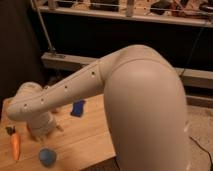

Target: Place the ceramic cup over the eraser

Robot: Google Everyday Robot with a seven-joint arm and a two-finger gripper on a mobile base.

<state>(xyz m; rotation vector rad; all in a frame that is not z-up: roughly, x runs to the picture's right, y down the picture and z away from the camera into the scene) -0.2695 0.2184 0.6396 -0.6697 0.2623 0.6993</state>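
The ceramic cup (47, 156), small, light blue and rounded, stands on the wooden table (87, 142) near its front left edge. My gripper (43, 130) hangs high over the table's left part, above and behind the cup and right of the orange carrot (15, 144). It does not touch the cup. The eraser is hidden behind my arm and gripper.
A darker blue angular object (78, 107) lies on the table behind my arm. My large white arm (140, 100) fills the right and middle of the view. A dark shelf with a rail (125, 15) runs along the back.
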